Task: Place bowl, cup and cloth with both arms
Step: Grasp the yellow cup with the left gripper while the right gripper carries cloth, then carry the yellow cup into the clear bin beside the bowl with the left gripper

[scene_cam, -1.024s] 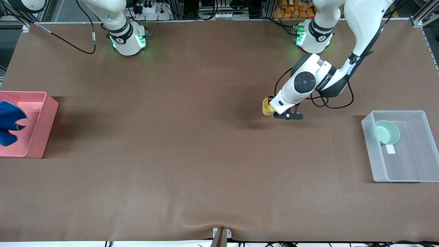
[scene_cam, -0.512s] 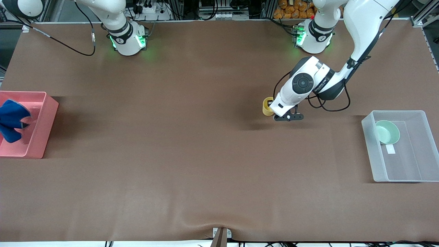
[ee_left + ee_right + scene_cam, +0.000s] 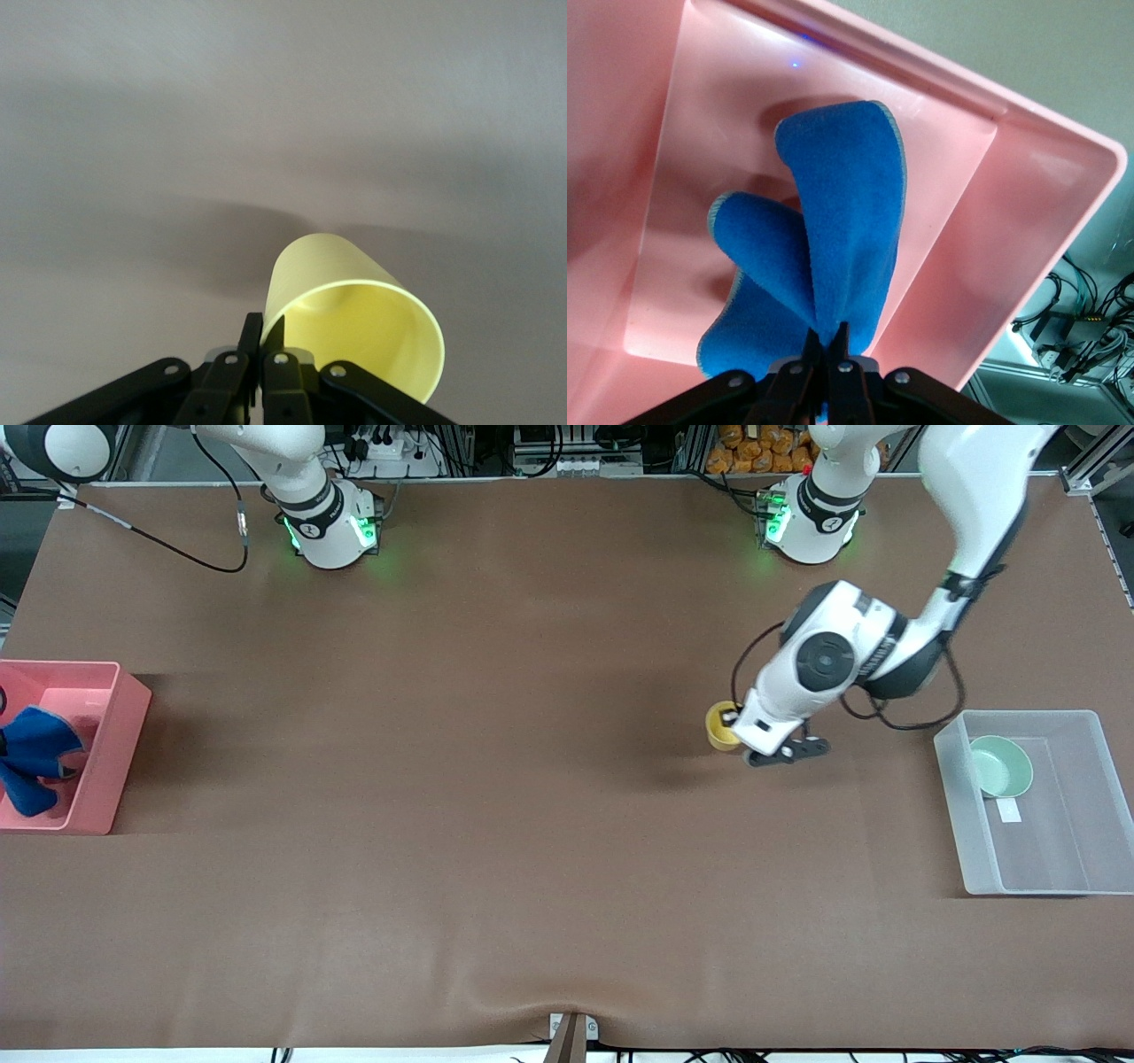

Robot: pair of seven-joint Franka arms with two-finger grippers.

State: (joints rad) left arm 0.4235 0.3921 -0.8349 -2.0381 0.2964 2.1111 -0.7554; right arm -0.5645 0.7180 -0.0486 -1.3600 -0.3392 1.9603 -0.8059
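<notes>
My left gripper (image 3: 733, 731) is shut on the rim of the yellow cup (image 3: 722, 726) and holds it above the table, toward the left arm's end. In the left wrist view the cup (image 3: 354, 323) hangs tilted at the gripper (image 3: 263, 332), one finger inside the rim and one outside. My right gripper (image 3: 829, 336) is shut on the blue cloth (image 3: 824, 266) and holds it over the pink bin (image 3: 966, 212); the cloth (image 3: 31, 757) hangs into the bin (image 3: 115, 735). The mint green bowl (image 3: 1001, 766) lies in the clear bin (image 3: 952, 797).
The pink bin stands at the right arm's end of the brown table, the clear bin at the left arm's end. The mat has a small wrinkle (image 3: 532, 1005) at the edge nearest the front camera.
My left gripper has lifted the yellow cup and carried it toward the clear bin. The blue cloth has sunk lower into the pink bin.
</notes>
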